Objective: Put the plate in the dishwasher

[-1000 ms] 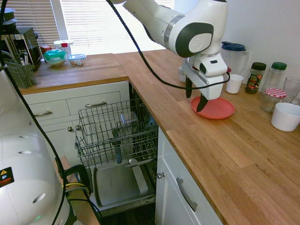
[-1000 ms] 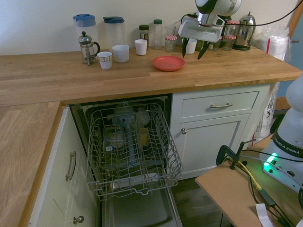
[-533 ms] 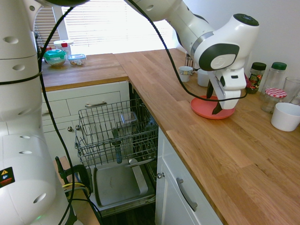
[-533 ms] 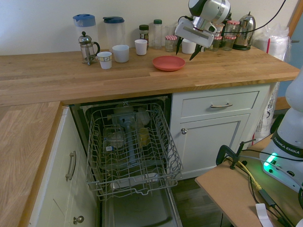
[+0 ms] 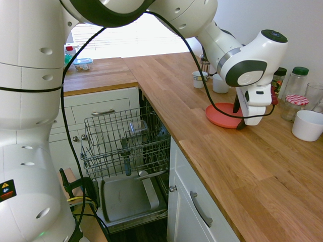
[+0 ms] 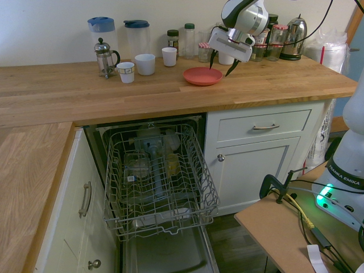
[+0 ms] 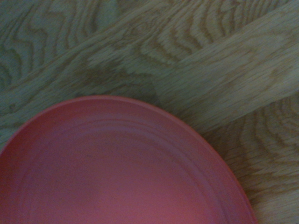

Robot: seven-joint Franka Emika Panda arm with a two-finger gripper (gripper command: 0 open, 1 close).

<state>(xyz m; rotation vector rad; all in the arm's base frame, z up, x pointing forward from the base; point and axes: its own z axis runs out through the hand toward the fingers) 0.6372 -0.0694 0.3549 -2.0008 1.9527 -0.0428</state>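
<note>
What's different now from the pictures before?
The robot's black two-fingered tool moved along the wooden counter, away from the window, and came closer to the round coral-red plastic plate. It hasn't grabbed or let go of anything; its fingers are open. The plate stayed where it was, and so did the grey wire dishwasher rack.

The second exterior view shows two blue-lidded pitchers point(image 6: 137, 40), one French press point(image 6: 106, 60) and one patterned cup point(image 6: 125, 73) at upper left, one red plate point(image 6: 202, 76) at upper centre, and, lower down, two round knobs point(image 6: 221, 157) and two bar handles point(image 6: 265, 127) (an even match).
</note>
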